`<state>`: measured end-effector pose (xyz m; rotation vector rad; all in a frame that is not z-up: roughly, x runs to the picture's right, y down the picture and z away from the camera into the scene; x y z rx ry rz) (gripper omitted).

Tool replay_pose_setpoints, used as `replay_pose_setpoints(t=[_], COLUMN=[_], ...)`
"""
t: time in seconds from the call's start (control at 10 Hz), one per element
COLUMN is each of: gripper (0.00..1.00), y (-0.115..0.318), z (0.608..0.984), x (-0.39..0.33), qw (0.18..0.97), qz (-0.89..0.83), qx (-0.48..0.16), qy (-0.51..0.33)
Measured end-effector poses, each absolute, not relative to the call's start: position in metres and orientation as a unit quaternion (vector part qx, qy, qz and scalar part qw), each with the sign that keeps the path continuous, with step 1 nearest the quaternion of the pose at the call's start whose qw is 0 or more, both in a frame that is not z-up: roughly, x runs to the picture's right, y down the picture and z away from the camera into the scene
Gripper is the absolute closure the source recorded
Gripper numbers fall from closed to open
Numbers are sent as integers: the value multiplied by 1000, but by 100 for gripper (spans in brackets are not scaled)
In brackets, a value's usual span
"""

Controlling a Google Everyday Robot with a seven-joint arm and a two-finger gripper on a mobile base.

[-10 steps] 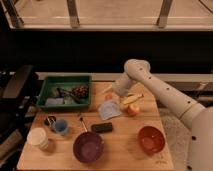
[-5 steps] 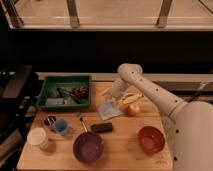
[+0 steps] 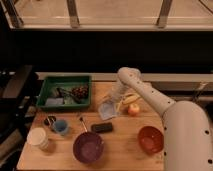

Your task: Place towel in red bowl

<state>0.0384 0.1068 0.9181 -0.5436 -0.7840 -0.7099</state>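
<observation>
While low over the towel point(image 3: 106, 112), looked to be at the pick step; carry not begun.
Noted wooden table point(image 3: 122, 146) under everything, white arm point(image 3: 150, 97) reaching in from the right, green tray point(image 3: 65, 78) back left, purple bowl point(image 3: 88, 148) front centre, red bowl point(image 3: 150, 140) front right, well apart from the towel. Found towel lying flat mid-table, just beside apple point(image 3: 133, 109) and banana point(image 3: 129, 98). Saw gripper point(image 3: 112, 103) at towel's far edge; touching or just above, could not tell, but not gripping anything. Judged next: secure the cloth, lift clear of the apple, swing right and toward the front edge, release over red bowl.
</observation>
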Motion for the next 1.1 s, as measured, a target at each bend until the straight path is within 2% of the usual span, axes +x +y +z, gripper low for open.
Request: replay_pose_setpoints(t=[0.1, 0.2, 0.8, 0.9, 1.1], gripper=[25, 31, 87, 92, 92], y=[107, 108, 100, 98, 87], z=[920, 920, 908, 905, 890], x=[38, 40, 44, 47, 57], qw=[827, 826, 828, 830, 837], qz=[-329, -325, -323, -320, -315], qx=[-258, -259, -241, -235, -217], qy=[-376, -380, -391, -391, -391])
